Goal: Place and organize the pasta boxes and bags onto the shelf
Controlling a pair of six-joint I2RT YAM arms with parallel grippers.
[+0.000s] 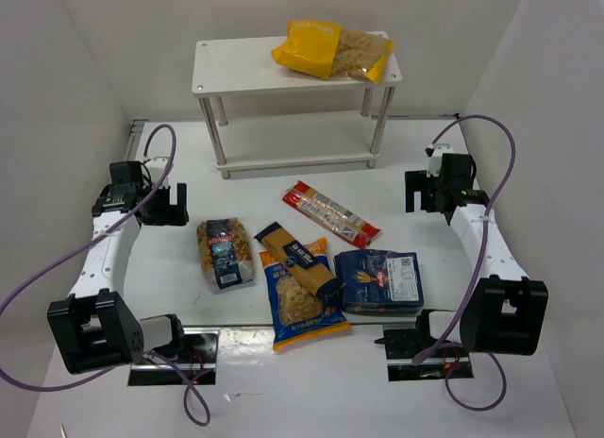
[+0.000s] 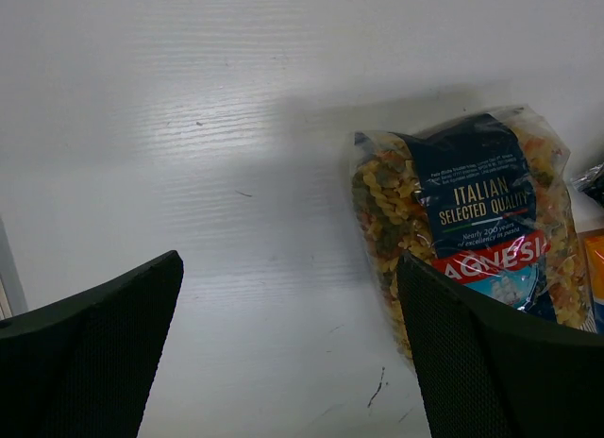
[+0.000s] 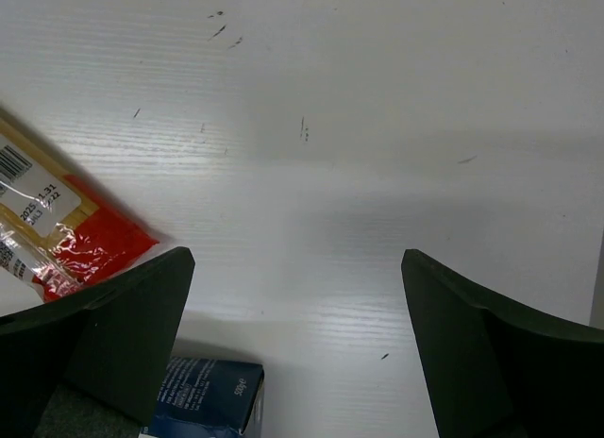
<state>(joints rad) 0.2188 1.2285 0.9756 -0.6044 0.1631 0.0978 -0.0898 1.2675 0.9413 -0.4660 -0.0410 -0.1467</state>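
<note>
- Between the wide-spread, matte black fingers of the left end effector (image 2: 288, 268), only grained white table (image 2: 189, 126) is seen; the crinkly clear bag with dark blue label (image 2: 472, 221) lies just beside.
- Equally wide and empty, the right end effector (image 3: 297, 259) is held near the long red-clear packet (image 3: 57, 230).
- On the rectangular top board of the shelf (image 1: 236, 65), the big yellow bag (image 1: 332, 49) is laid.

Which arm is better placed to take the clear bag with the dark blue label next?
Left, probably. The left gripper stands open close to the clear bag, which shows in its wrist view. The right gripper, also open, is across the table, nearer the long red-clear packet.
</note>
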